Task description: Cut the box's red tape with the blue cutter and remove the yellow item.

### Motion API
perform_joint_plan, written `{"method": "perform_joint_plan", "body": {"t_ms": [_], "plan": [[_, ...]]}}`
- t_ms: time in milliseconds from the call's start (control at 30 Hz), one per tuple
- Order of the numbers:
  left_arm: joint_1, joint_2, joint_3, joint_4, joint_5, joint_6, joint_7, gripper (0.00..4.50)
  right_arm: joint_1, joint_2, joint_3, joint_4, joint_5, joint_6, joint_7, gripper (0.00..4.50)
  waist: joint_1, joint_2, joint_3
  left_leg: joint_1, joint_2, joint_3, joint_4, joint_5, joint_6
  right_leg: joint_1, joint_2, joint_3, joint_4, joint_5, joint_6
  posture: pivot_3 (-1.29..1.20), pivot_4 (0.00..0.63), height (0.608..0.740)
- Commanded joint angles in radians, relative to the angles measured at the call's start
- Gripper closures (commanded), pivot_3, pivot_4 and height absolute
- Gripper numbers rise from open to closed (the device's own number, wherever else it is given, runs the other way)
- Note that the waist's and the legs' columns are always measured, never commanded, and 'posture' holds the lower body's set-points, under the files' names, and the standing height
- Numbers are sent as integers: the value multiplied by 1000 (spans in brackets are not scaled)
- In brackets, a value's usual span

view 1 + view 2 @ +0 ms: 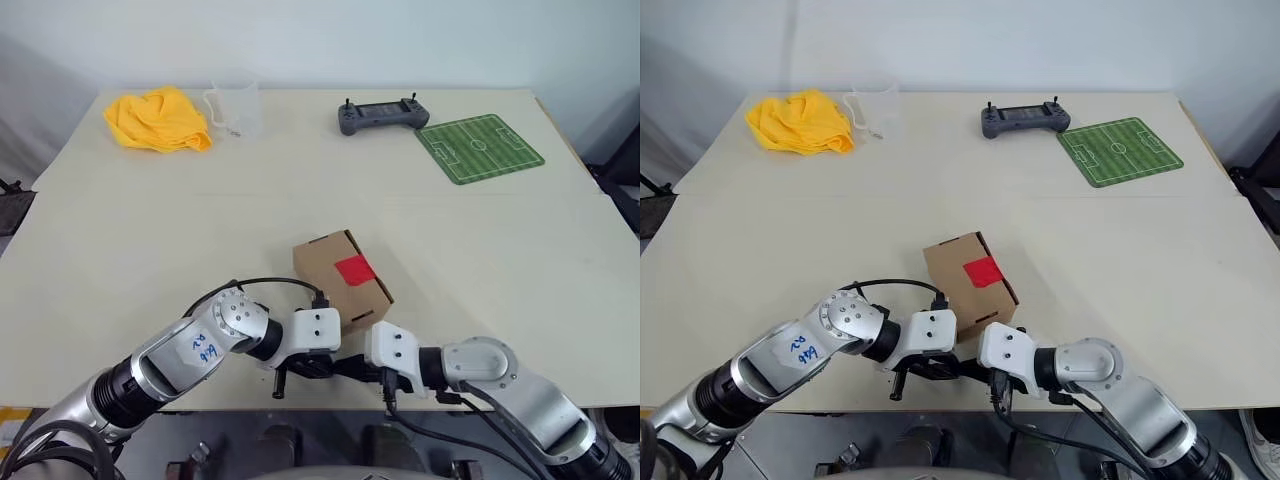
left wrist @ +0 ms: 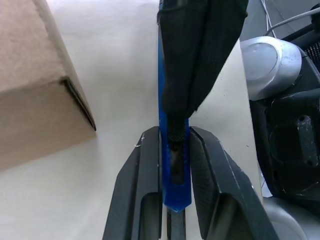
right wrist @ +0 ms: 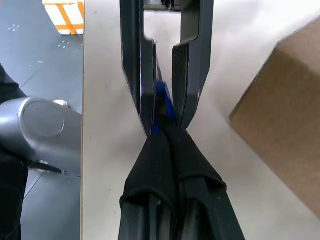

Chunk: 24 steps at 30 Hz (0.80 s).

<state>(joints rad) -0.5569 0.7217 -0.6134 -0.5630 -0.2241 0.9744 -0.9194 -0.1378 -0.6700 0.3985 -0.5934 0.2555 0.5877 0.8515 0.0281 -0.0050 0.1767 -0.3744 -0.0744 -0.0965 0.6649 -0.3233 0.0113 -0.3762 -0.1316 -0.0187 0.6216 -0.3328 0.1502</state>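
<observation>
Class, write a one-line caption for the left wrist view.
The left gripper pinches the blue cutter beside the box.

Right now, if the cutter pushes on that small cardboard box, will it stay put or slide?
The box looks small and thin-walled, so probably light; it would likely slide on the smooth table. It sits low on a broad face, so tipping seems unlikely. Nothing braces it.

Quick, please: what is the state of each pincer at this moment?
Left pincer: closed on the blue cutter.
Right pincer: shut, its fingertips pressed against the same blue cutter, just in front of the box.
</observation>
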Motion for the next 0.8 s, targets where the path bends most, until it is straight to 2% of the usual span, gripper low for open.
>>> {"method": "perform_joint_plan", "body": {"t_ms": [33,100,167,233,300,333,400,467,533,633,733,800], "plan": [[-5,-6,-14,10,22,-38,2,4040,25,-28,-68,-34,51,29,13,4483,2,0,0,0,0,0,0,0,0,0,0,0,0,0,0,0,150,740],[18,9,4,16,31,-122,-10,4040,67,-70,-181,-99,155,90,41,4483,7,0,0,-1,-2,0,0,0,1,0,-1,1,0,0,0,0,150,740],[52,23,35,27,38,-268,-32,4040,101,-85,-322,-167,328,202,35,4483,6,0,0,-1,-2,-1,0,0,2,0,-2,1,-1,0,0,0,150,740],[97,22,103,46,33,-464,-53,4040,111,-128,-517,-220,591,341,-12,4115,2,1,1,-1,0,-1,-1,0,1,0,-1,1,-2,0,0,0,150,740],[130,19,154,72,27,-612,-74,4040,105,-190,-655,-226,822,436,-70,3613,-1,2,1,-1,1,-1,-2,0,1,-1,-2,0,-3,0,0,0,150,740],[150,21,184,81,14,-685,-95,4040,98,-238,-723,-209,942,468,-126,3231,-1,2,1,-1,2,-2,-2,0,0,0,-1,0,-4,0,0,0,150,740],[182,24,231,99,0,-814,-131,4040,104,-433,-823,-118,1285,512,-286,2568,-1,5,3,-1,2,-1,-2,0,0,0,-2,0,-6,0,-1,0,150,740],[181,2,257,120,-2,-894,-146,4040,147,-630,-833,-30,1612,464,-488,1904,-1,7,5,-2,2,0,-2,0,1,1,-4,-2,-7,0,0,0,150,740],[168,-24,267,136,0,-930,-149,4040,179,-733,-817,3,1713,429,-544,1200,1,6,5,-2,3,1,-2,0,1,2,-8,-4,-9,0,0,0,150,740],[118,-69,254,164,31,-954,-149,4040,187,-790,-763,11,1717,381,-498,129,6,6,6,-3,3,0,-2,0,1,2,-3,-7,-10,0,0,0,150,740],[56,-115,229,194,58,-944,-149,4040,148,-839,-694,37,1717,375,-442,55,8,6,6,-5,1,0,0,0,3,1,-2,-6,-11,2,3,0,150,740],[34,-136,218,204,72,-927,-148,4040,88,-793,-626,62,1717,363,-478,55,7,6,6,-7,1,1,1,1,4,0,-3,-6,-11,3,6,0,150,740]]}}
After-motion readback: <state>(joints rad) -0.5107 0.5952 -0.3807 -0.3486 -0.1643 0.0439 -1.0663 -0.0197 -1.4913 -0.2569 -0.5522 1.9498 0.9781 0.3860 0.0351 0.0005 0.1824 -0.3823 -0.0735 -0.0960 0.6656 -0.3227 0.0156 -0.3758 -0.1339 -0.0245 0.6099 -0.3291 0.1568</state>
